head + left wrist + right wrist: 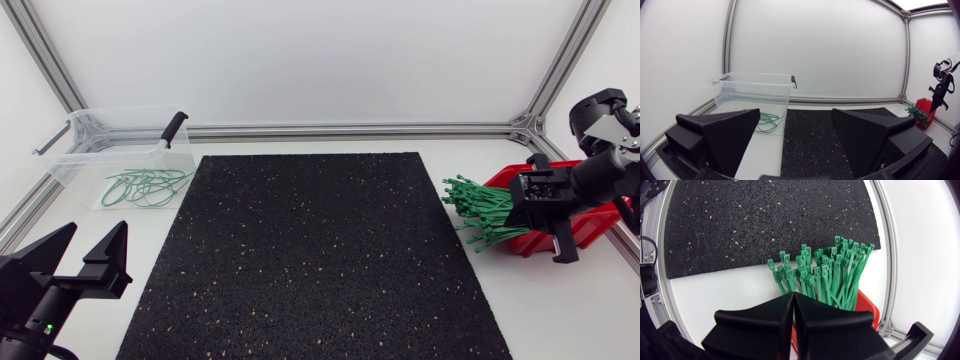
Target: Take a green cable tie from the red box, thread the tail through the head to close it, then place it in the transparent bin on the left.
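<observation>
- Right tool (793, 297) is hovering pressed together over the green cable ties (832, 267), probably risking dragging up a tangled clump.
- Left tool (796, 114) is sitting spread wide.

**A robotics lab test cell**

White wall panels (300, 60) set in an aluminium profile frame (350, 130) enclose a white surface (570, 310). A black speckled rubber mat (310, 250) covers its middle. A transparent bin (90, 150) stands at the far left corner and a red box (600, 215) of green cable ties (480, 210) at the right edge. The left arm (30, 310) and right arm (600, 170) come in from the sides.
</observation>
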### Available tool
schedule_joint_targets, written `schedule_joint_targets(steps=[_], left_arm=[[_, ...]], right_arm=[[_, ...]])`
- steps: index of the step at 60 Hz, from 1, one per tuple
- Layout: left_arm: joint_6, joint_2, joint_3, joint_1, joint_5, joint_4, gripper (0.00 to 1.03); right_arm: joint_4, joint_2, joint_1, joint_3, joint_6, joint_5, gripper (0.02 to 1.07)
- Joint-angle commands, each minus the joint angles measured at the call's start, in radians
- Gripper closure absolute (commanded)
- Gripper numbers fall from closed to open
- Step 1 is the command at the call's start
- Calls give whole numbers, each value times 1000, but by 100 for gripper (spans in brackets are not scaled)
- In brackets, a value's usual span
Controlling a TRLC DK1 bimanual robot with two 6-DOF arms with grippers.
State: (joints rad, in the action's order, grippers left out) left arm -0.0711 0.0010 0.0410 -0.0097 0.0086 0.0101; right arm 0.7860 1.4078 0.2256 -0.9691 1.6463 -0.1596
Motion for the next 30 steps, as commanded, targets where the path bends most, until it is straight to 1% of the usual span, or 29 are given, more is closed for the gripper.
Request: schedule_joint_targets(steps=[1,5,10,13,15,22,25,28,30], left_arm=[[-12,10,-39,-4,-4,-19,4],[-12,10,-41,-4,-4,-19,4],[-12,10,-41,-6,-4,-18,4],[-12,10,-39,-6,-4,-19,4],[-12,10,-41,-6,-4,-18,4],[-12,10,-41,-4,-4,-19,4],[-12,10,-41,-4,-4,-19,4],[-12,10,-41,-3,-4,-19,4],[-12,10,-39,-3,-4,-19,4]], right_arm=[[12,20,18,-14,14,0,92],[10,31,29,-11,20,6,88],[10,33,34,-8,26,8,87],[9,33,37,-5,30,8,79],[9,33,38,-3,30,8,76],[-4,33,38,0,30,6,70],[-7,34,38,4,30,6,70],[-13,36,38,7,29,6,63],[-21,36,38,10,29,6,62]])
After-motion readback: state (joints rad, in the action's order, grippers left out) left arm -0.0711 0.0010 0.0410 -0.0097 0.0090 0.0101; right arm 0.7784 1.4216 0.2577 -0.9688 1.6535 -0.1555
